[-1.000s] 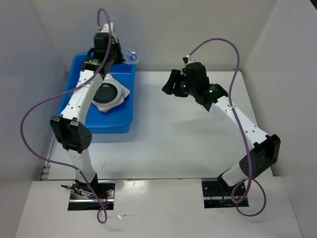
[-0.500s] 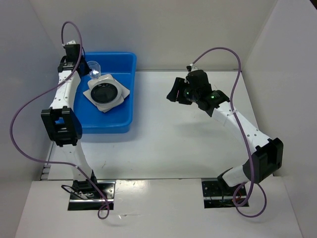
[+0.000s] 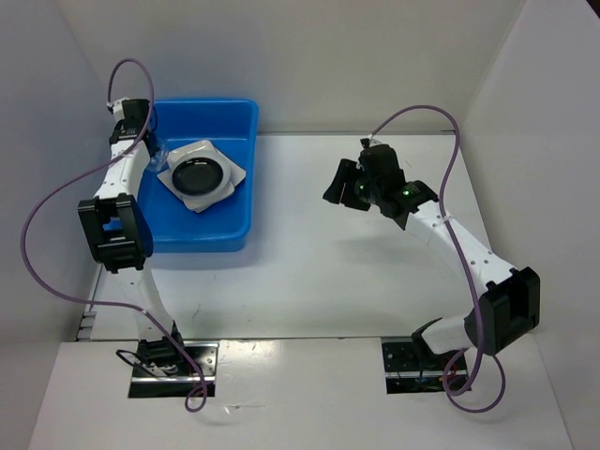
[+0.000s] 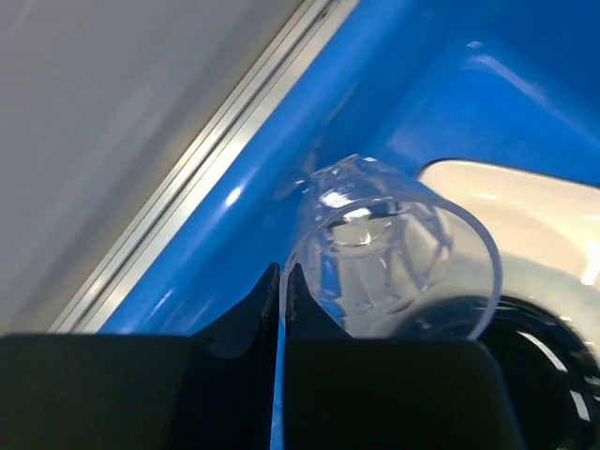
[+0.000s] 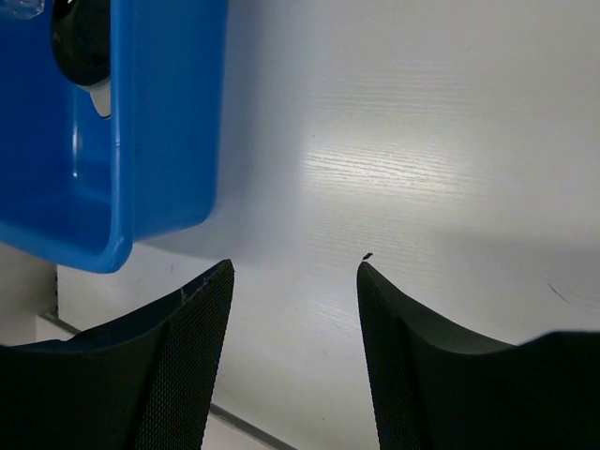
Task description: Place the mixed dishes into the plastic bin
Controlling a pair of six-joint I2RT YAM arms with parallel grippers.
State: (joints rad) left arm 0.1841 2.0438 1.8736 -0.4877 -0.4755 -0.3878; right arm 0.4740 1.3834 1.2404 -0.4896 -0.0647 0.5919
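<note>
left gripper (image 4: 283,274) pinching clear cup (image 4: 394,253) in blue bin (image 4: 450,112), plain only from its wrist, right gripper (image 5: 295,270) spread empty

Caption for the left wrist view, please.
Left end effector holds the cup by its wall inside the bin, beside the plate.

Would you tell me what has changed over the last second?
The left gripper, shut on the clear cup, carried it from the blue bin's far right corner leftward and down beside the stacked plates. The right gripper, open, drew back slightly to the right. The black bowl and bin stayed put.
</note>
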